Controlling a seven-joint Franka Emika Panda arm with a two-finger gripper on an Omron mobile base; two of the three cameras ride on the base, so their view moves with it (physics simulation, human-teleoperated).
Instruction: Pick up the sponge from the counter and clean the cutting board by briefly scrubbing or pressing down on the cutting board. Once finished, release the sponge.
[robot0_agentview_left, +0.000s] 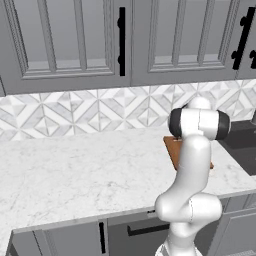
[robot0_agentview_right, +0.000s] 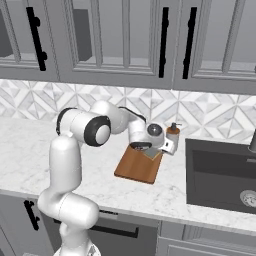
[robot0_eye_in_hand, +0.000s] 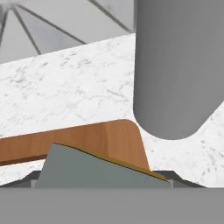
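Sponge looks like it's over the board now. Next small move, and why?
Probably press straight down a little. In the hand view the sponge sits tilted between the tool's tips, one edge raised above the cutting board. In the right base view the tool hovers over the board's far end, near the soap bottle. A short downward push should flatten the sponge for scrubbing.

Grey bottle (robot0_eye_in_hand: 175, 65) crowds board's (robot0_agentview_right: 136, 166) far corner — counter (robot0_agentview_left: 75, 175) leftward open.

Two cameras sit behind the arm, one on each side, looking down and forward at the same tabletop (robot0_agentview_left: 75, 170) and cutting board (robot0_agentview_right: 137, 167). The third camera rides on the hand, very close to the board's corner.
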